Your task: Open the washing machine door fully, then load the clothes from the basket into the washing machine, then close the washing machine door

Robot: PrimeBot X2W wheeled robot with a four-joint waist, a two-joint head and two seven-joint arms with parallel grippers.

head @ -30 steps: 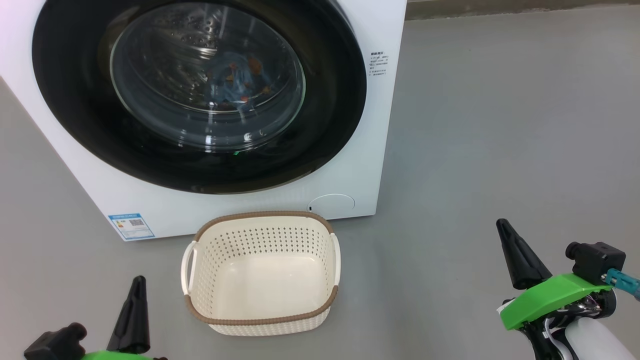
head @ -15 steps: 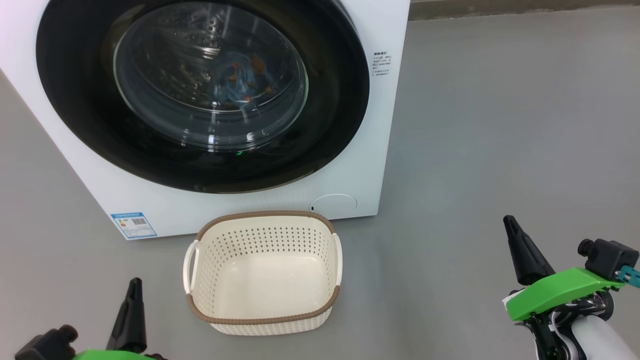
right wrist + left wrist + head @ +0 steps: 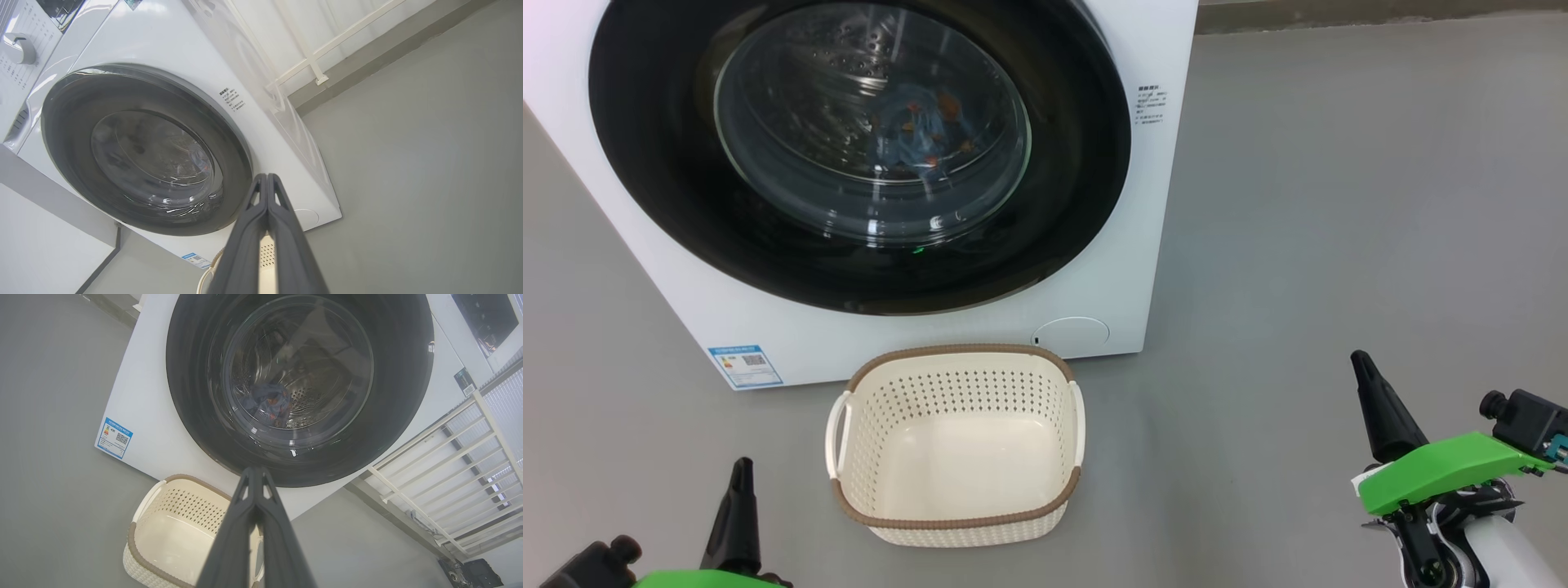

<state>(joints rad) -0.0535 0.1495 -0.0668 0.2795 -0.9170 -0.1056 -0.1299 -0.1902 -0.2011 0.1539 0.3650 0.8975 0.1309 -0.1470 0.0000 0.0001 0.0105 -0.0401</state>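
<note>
Left gripper [image 3: 742, 467] and right gripper [image 3: 1357, 358] were clenched empty before the washing machine [image 3: 768, 327]; door [image 3: 1062, 204] looked shut, maybe unlatched, could swing open.

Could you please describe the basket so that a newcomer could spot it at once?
Find the big white washing machine with the round black door. On the grey floor just in front of it stands the basket: cream, perforated, brown-rimmed, and empty.
</note>
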